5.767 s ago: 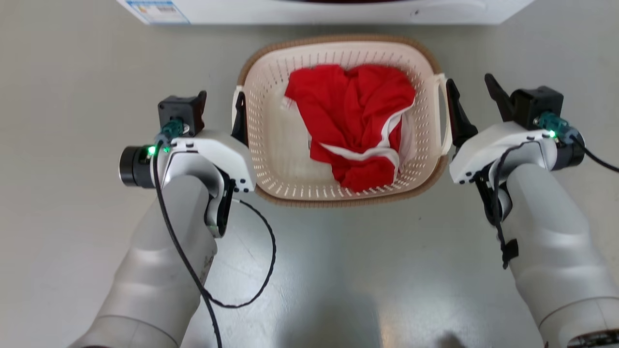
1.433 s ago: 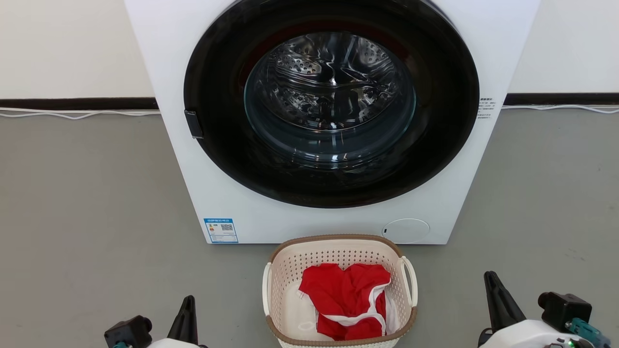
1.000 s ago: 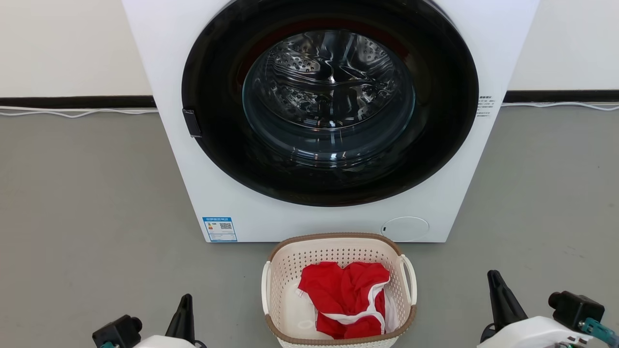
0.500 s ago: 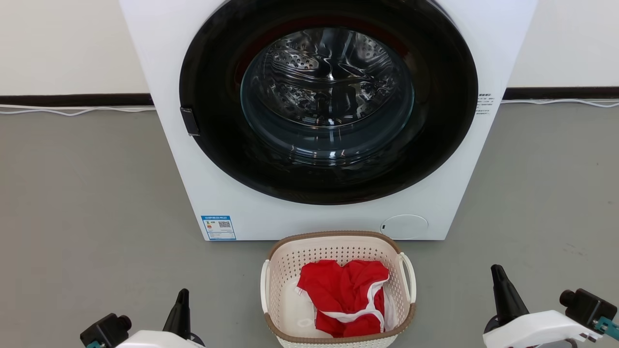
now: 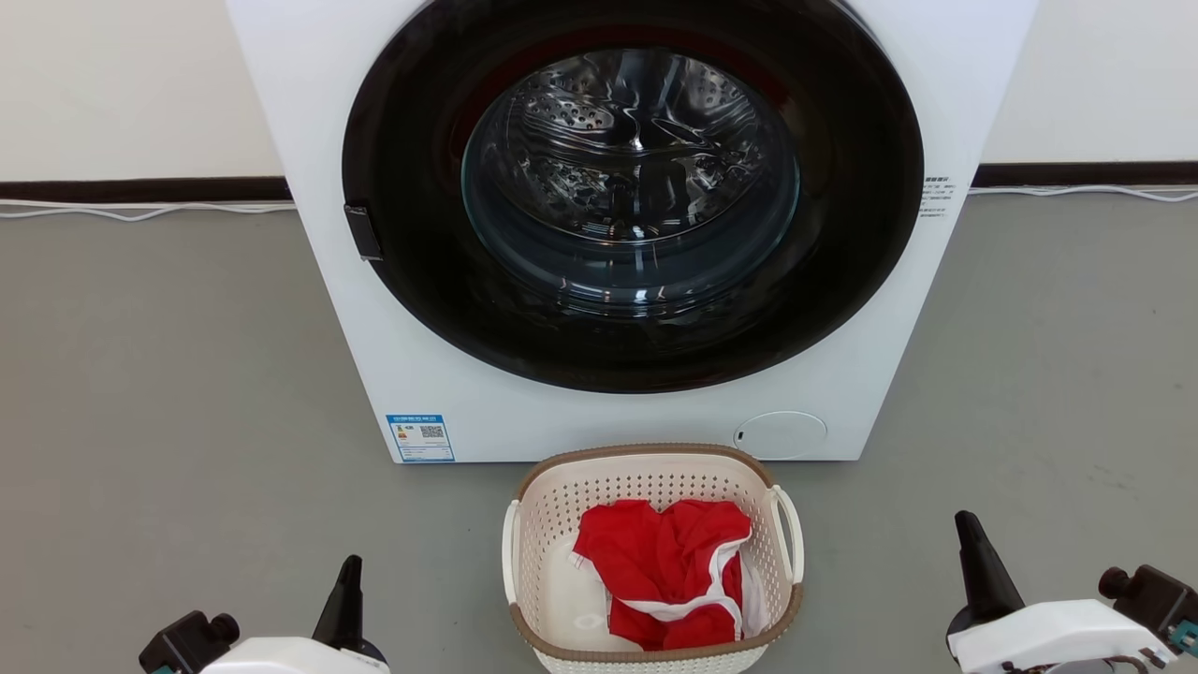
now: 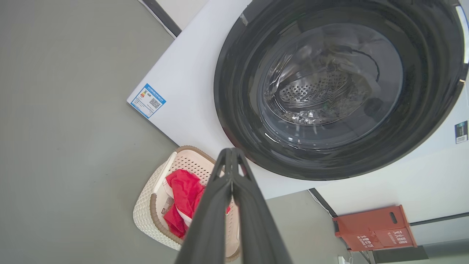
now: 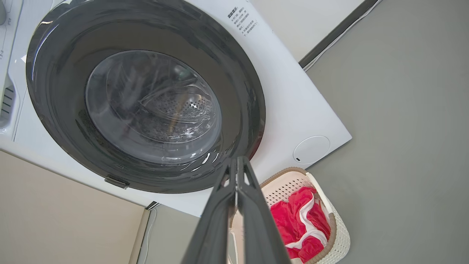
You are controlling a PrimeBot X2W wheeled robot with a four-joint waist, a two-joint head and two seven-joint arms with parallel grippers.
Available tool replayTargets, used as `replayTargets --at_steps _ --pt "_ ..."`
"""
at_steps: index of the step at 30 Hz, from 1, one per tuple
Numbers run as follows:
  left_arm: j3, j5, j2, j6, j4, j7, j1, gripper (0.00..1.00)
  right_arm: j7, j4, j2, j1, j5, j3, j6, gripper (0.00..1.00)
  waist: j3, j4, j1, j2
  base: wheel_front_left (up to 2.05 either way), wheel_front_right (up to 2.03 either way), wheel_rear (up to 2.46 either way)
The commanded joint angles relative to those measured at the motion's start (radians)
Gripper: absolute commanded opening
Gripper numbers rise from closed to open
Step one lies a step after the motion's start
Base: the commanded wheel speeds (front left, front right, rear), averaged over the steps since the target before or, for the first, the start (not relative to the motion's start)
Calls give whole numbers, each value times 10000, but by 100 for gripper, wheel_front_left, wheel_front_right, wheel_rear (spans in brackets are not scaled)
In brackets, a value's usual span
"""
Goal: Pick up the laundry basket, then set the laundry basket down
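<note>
Hovering at the bottom corners of the frame, the left gripper (image 5: 348, 573) and right gripper (image 5: 970, 535) both point upward, fingers pressed together, gripping nothing. The laundry basket (image 5: 646, 451) sits on the floor (image 5: 140, 374) at bottom centre between them, apart from each, red cloth (image 5: 660, 562) inside, just below the washer (image 5: 299, 112).

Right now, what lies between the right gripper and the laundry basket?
Nothing: the head view shows bare grey floor between the right gripper and the laundry basket.
</note>
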Motion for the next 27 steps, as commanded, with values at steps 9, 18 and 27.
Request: replayTargets --at_steps 9,18,27 --pt "405 -1128 50 -244 -395 295 -697 0 228 -347 -80 -608 1398 32 42 0 46 -25 -1 -1 0 0 0" --pt "575 -2045 44 -375 -481 553 -774 0 396 -390 -83 -677 2540 12 48 0 89 -49 -1 -1 0 0 0" --pt "747 -2965 39 -506 -568 812 -852 0 566 -433 -87 -746 3685 -9 53 0 132 -72 -1 -1 0 0 0"
